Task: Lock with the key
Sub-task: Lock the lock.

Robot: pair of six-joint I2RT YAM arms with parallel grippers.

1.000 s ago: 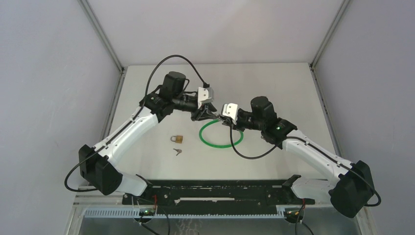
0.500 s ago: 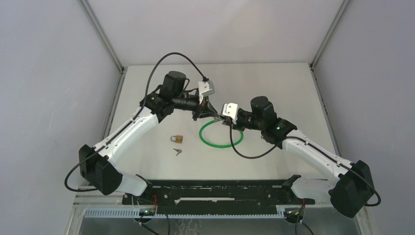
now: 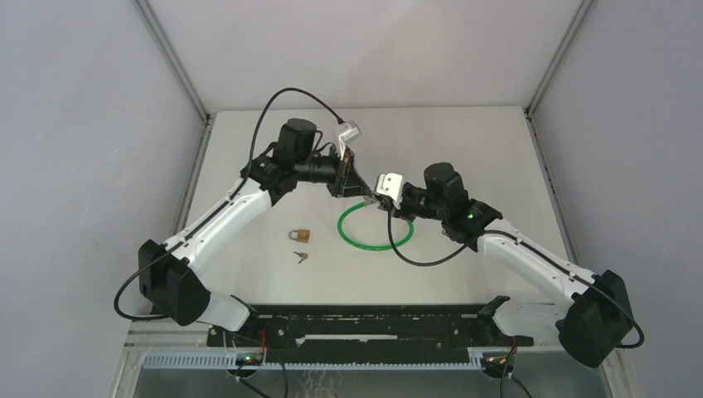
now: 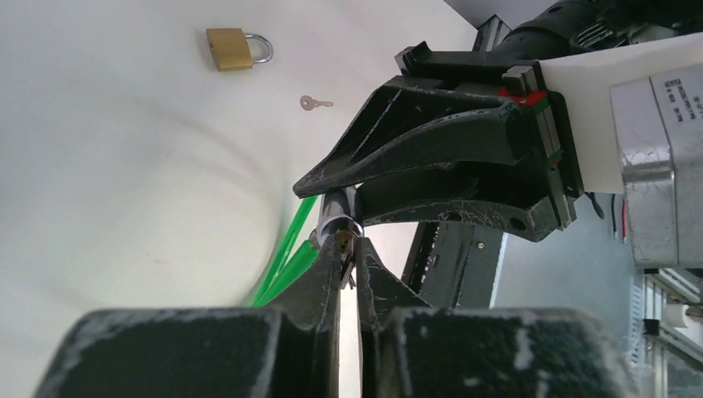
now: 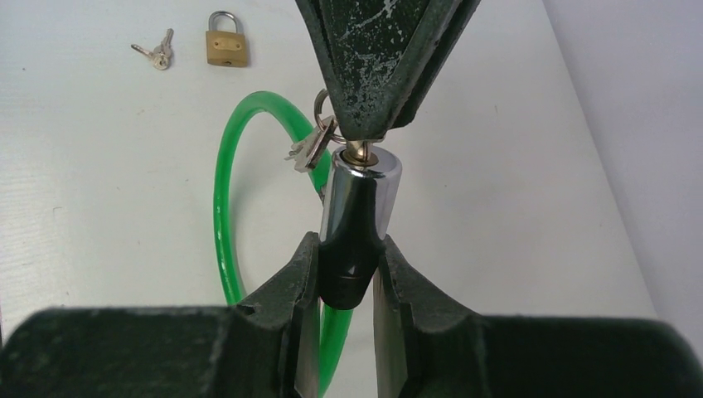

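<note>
The shiny lock barrel (image 5: 358,207) is up off the desk (image 5: 99,166), near its middle, and its green cable (image 5: 222,207) loops down to the desk. The right tool (image 5: 348,245) is clamped on the dark end of the barrel, one finger on each side. A small key (image 5: 361,152) sits in the other end, and the left tool (image 4: 349,251) is pinched tight on the key's head. A key ring (image 5: 308,149) with another key hangs beside it. The step in hand looks like turning the key. To do it well, the right tool should hold the barrel firm so it cannot spin. The left tool should twist straight around the key's own line, with no push to the side, or the thin key may bend or slip out. A brass padlock (image 5: 227,46) and two spare keys (image 5: 156,53) lie close together on the desk. The key's head is hidden inside the left tool. I cannot tell how far the key is turned, or if the cable's end is pushed all the way into the barrel. From the top camera the key is too small to make out.
</note>
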